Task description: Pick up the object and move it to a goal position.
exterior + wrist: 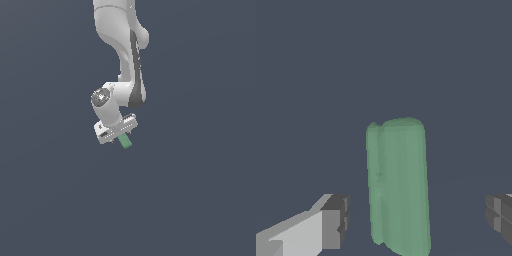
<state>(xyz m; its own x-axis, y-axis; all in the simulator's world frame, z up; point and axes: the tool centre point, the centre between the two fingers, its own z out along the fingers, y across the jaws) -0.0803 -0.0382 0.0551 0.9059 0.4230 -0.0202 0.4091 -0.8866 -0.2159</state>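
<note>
The object is a small green oblong block [398, 185], matte and plain. In the wrist view it stands lengthwise between my two fingers. My gripper [416, 222] is open: the dark pad of one finger [336, 220] and the other pad [500, 217] each stand apart from the block, with a gap on both sides. In the exterior view the white hand of the gripper [121, 136] hangs tilted over the block [125, 142], whose end sticks out below it. The fingertips are hidden there.
The white arm [131, 75] comes down from the top of the exterior view. All around lies a plain dark grey-blue floor [200, 200]. No goal marker shows.
</note>
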